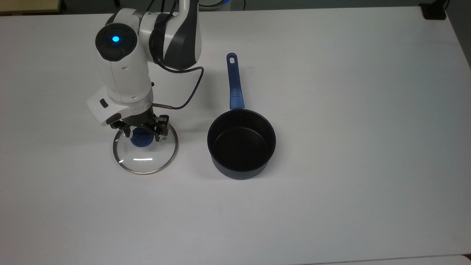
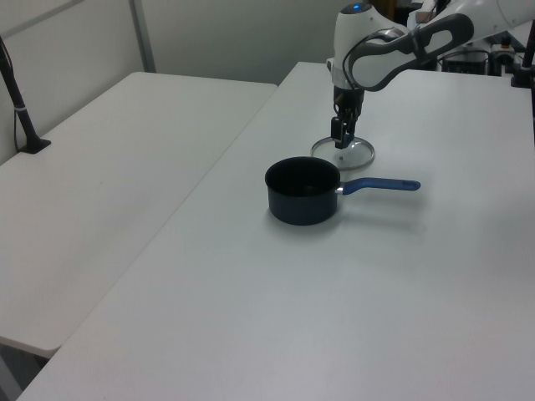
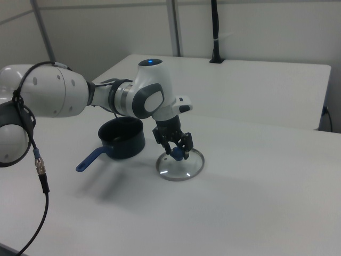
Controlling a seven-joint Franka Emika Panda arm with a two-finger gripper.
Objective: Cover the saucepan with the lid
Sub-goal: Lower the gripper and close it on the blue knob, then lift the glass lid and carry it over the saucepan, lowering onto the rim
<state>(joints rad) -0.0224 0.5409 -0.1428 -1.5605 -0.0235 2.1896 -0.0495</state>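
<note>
On a white table (image 1: pixel 331 73), the task is barely begun: the saucepan (image 1: pixel 241 143) stands open and empty, its blue handle pointing toward the top view's upper edge, while the lid (image 1: pixel 145 148) lies flat on the tabletop well apart from it, to the top view's left. Grasping, lifting, carrying across and seating the lid all appear to remain. The white arm (image 1: pixel 125 73) reaches down over the lid, wrist pointing nearly straight down. Its gripper (image 1: pixel 143 129) sits low at the lid's blue knob (image 1: pixel 141 140), fingers spread apart on either side of the knob and not yet closed on it.
</note>
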